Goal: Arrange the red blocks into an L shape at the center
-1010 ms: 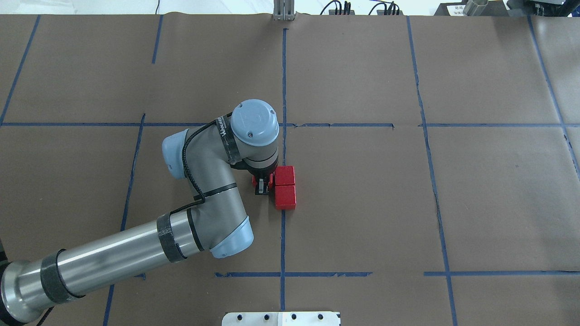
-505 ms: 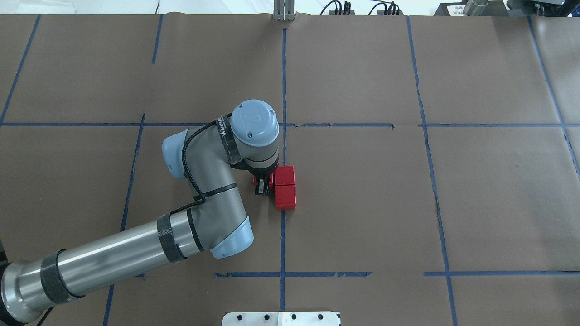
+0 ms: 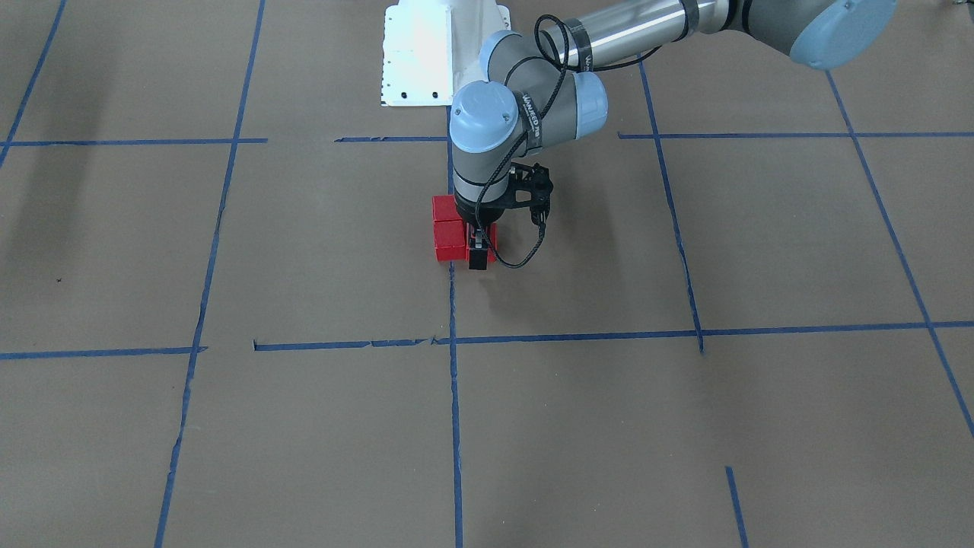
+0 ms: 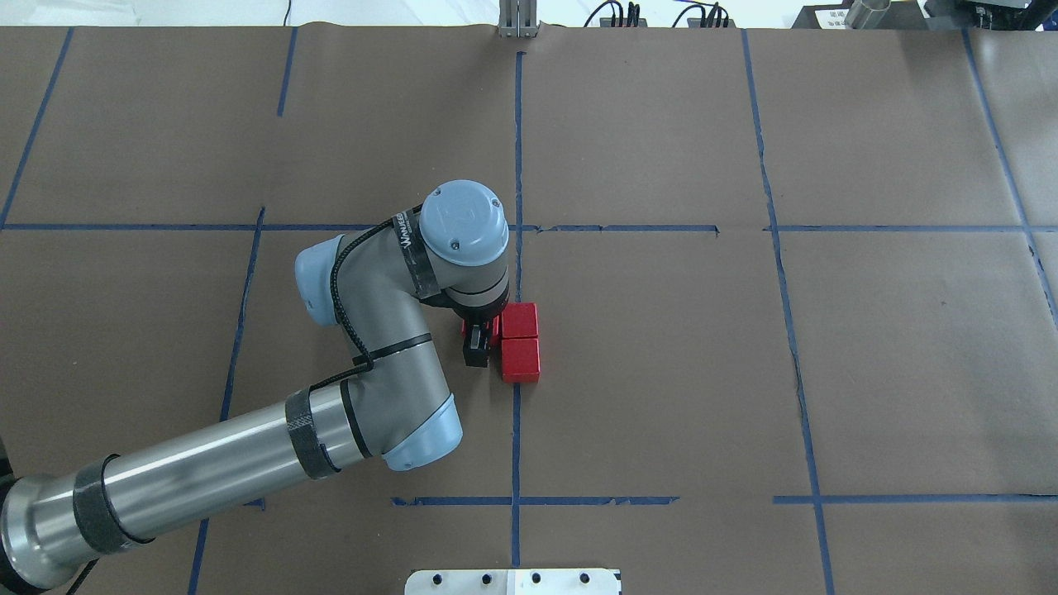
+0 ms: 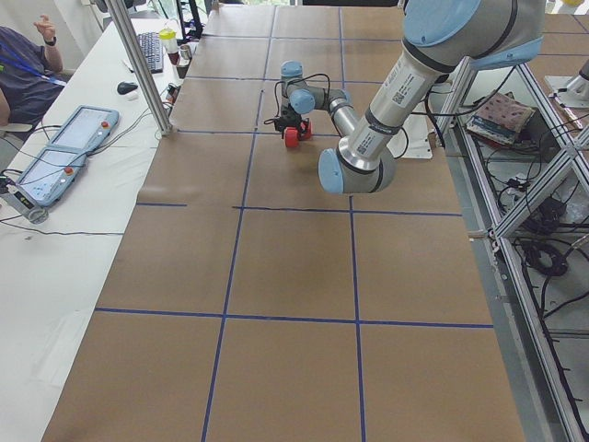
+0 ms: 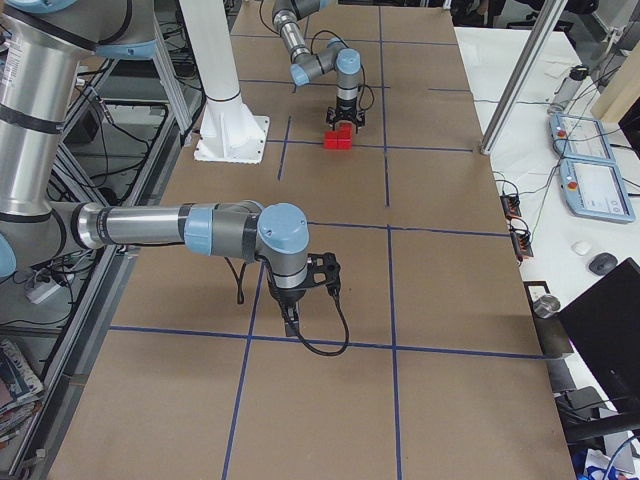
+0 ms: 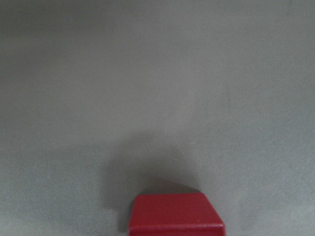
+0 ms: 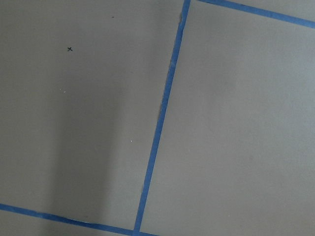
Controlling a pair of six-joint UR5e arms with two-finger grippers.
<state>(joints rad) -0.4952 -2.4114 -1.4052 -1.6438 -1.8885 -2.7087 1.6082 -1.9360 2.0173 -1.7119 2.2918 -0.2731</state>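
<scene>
Two red blocks (image 4: 520,320) (image 4: 521,360) sit touching in a column on the vertical blue tape line (image 4: 516,438) in the center cell (image 4: 645,364). The third red block (image 4: 494,330) lies to their left, beside the far one, mostly hidden under my left gripper (image 4: 479,340). It also shows at the bottom of the left wrist view (image 7: 174,214). The left gripper (image 3: 481,250) straddles this block, open, with one black finger (image 3: 478,259) showing. My right gripper (image 6: 291,328) hangs over bare paper far from the blocks. I cannot tell whether it is open or shut.
The robot's white base (image 3: 426,53) stands at the table's near edge. A metal post (image 4: 517,25) stands at the far edge. An operator and teach pendants (image 5: 69,152) are beside the table. Brown paper with blue tape lines covers the table.
The left gripper's visible finger has shifted slightly away from the third block, toward the robot. The arm and the blocks have stayed put.
</scene>
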